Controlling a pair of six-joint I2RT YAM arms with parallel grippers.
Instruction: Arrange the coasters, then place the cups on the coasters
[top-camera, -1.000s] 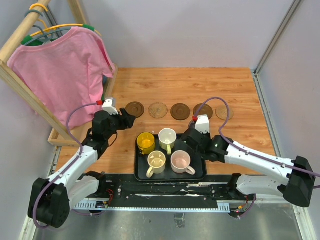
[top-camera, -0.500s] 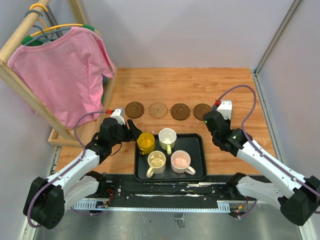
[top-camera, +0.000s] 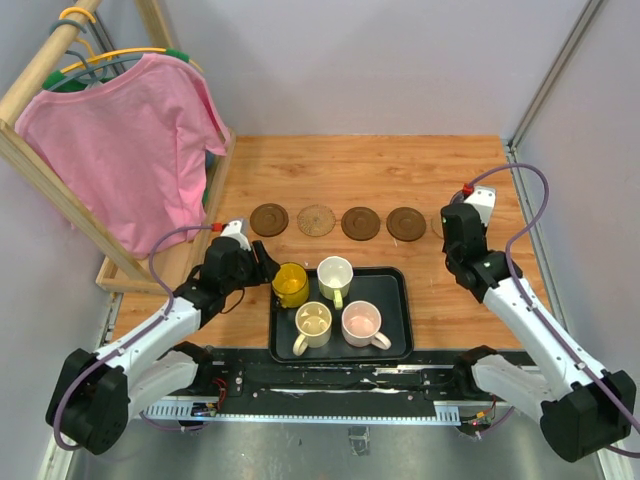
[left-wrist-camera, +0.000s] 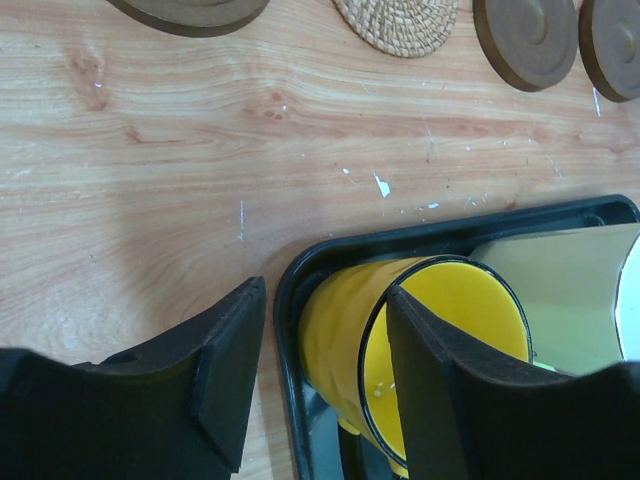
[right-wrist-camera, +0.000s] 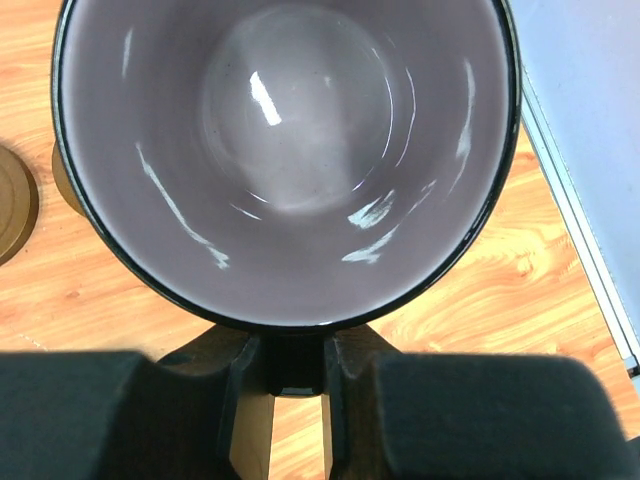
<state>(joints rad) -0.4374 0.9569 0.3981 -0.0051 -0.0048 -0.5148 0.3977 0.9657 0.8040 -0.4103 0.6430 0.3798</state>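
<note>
Right gripper (right-wrist-camera: 290, 375) pinches the grey cup (right-wrist-camera: 290, 150) over the end coaster (top-camera: 437, 227), left gripper (left-wrist-camera: 325, 345) spread astride the yellow cup (left-wrist-camera: 340, 335) in the tray (top-camera: 395, 285); 5 coasters (top-camera: 361, 223) look arranged, 4 cups (top-camera: 360, 322) sit trayed.

Look at the top view. The coasters form one row across the middle of the frame, all lying flat and apart. From left to right they are the dark brown coaster (top-camera: 269, 218), the tan woven coaster (top-camera: 316, 219), the third coaster (top-camera: 361, 223) and the fourth coaster (top-camera: 406, 223), these last two also dark. Only a sliver of the fifth coaster (top-camera: 436, 227) shows.

Below the row, four cups stand upright in a square: yellow mug (top-camera: 291, 284) upper left, pale green mug (top-camera: 335, 276) upper right, cream mug (top-camera: 313, 322) lower left, pink mug (top-camera: 361, 323) lower right.

The grey-purple mug (right-wrist-camera: 290, 150) fills the right wrist view, with its glossy mouth facing you.
</note>
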